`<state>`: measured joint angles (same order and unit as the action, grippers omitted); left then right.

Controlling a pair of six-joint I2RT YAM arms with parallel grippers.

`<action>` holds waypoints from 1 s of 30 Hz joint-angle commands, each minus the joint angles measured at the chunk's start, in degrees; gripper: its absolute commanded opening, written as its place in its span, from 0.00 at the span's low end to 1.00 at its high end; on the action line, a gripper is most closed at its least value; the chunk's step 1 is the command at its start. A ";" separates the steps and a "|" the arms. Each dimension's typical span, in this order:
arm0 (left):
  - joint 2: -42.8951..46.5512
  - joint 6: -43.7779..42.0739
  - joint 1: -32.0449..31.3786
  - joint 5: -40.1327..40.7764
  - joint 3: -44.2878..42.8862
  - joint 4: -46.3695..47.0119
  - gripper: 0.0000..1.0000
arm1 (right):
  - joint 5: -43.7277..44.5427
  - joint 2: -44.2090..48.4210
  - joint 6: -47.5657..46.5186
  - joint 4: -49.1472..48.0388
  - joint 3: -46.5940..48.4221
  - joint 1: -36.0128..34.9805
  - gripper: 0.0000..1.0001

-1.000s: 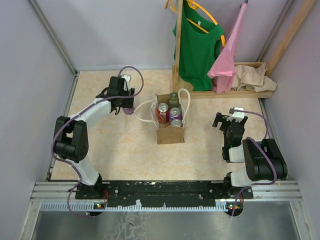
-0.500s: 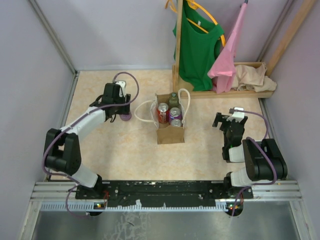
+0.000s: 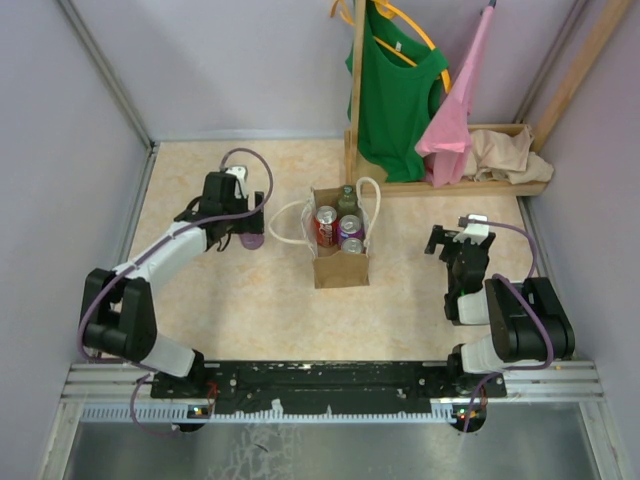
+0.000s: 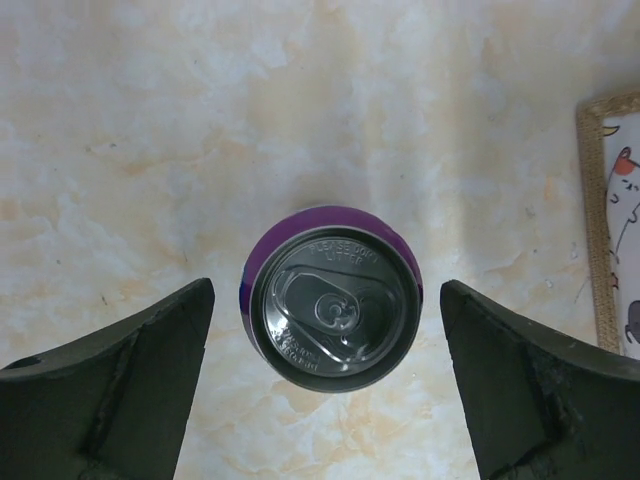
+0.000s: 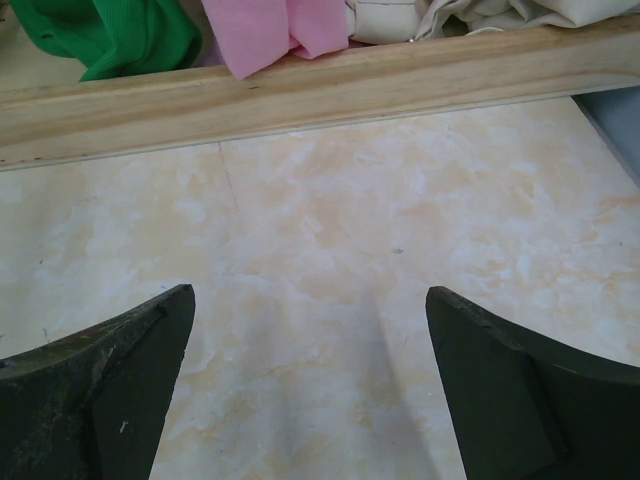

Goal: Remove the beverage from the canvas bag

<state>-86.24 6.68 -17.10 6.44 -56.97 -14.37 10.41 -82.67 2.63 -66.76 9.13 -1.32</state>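
Jaws apart: our left jaws flank an upright purple can [image 4: 333,298] without touching; our right jaws gape too.

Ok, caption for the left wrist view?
Open left gripper straddles an upright purple can standing free on the marbled tabletop.

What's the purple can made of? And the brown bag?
The purple can looks like shiny metal, probably aluminium: grey lid with a pull tab. The canvas bag seems stiff, matte tan cloth: it stands boxy on its own.
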 commanded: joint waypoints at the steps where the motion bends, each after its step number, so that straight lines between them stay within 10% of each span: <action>1: 4.12 1.07 0.01 -0.75 -0.25 1.83 1.00 | 0.08 0.06 0.01 -2.85 1.25 0.09 0.99; 11: 9.44 -2.53 -1.84 -3.26 -6.83 3.11 0.96 | 0.13 0.06 0.04 -2.85 1.25 0.09 0.99; 18: 14.02 -15.61 -14.13 -6.48 -7.64 16.25 0.89 | 0.07 0.06 0.08 -2.85 1.25 0.09 0.99; 30: 2.08 -21.48 -23.25 -20.48 -6.47 19.18 0.67 | 0.13 0.06 0.09 -2.85 1.22 0.09 0.99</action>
<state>-80.58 -12.12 -38.41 -9.91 -63.75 3.68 10.41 -82.67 2.63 -66.76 9.13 -1.32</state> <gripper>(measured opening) 0.671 0.990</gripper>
